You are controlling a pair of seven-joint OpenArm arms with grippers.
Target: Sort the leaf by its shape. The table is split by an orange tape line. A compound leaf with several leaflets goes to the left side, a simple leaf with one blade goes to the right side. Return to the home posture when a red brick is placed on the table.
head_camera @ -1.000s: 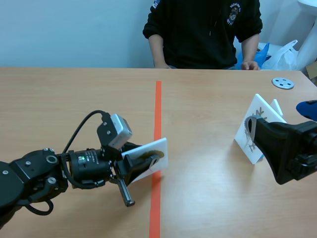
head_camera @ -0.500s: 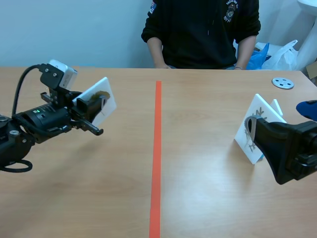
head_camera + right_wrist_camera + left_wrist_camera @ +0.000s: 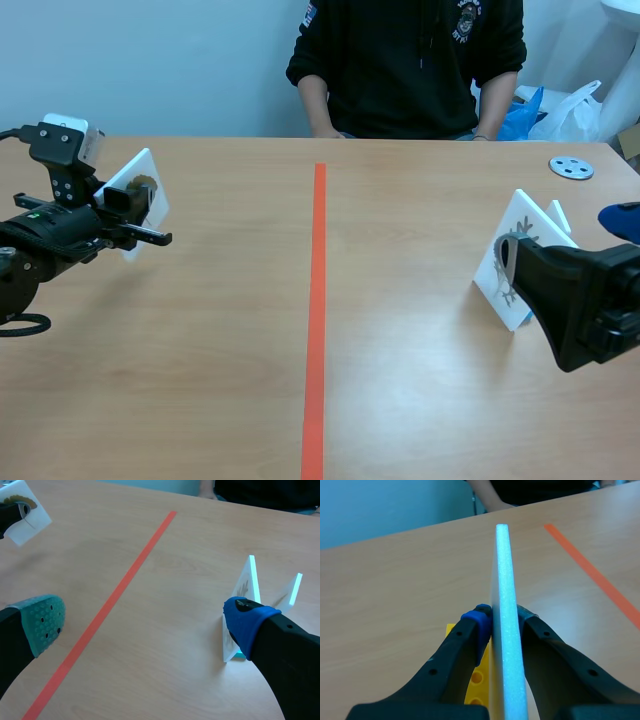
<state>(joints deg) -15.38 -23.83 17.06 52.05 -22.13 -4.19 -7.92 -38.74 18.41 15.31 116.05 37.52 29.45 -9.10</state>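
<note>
A white card (image 3: 140, 200) with a dark leaf picture on it is held at the far left of the table, well left of the orange tape line (image 3: 317, 300). My left gripper (image 3: 128, 207) is shut on it. In the left wrist view the card (image 3: 504, 605) stands edge-on between the fingers, pressed by the blue pad (image 3: 479, 618), with a yellow studded piece (image 3: 478, 677) showing under it. My right gripper (image 3: 145, 620) is open low on the right side, its fingers wide apart and holding nothing. The leaf's shape is too small to tell.
White leaf cards (image 3: 518, 255) stand leaning together on the right side, just ahead of my right gripper and beside its blue pad (image 3: 247, 620). A grey disc (image 3: 571, 167) lies at the back right. A person (image 3: 410, 60) sits across the table.
My left arm has carried the card from the tape line leftward and back to the far left of the table. The right arm has not moved.
</note>
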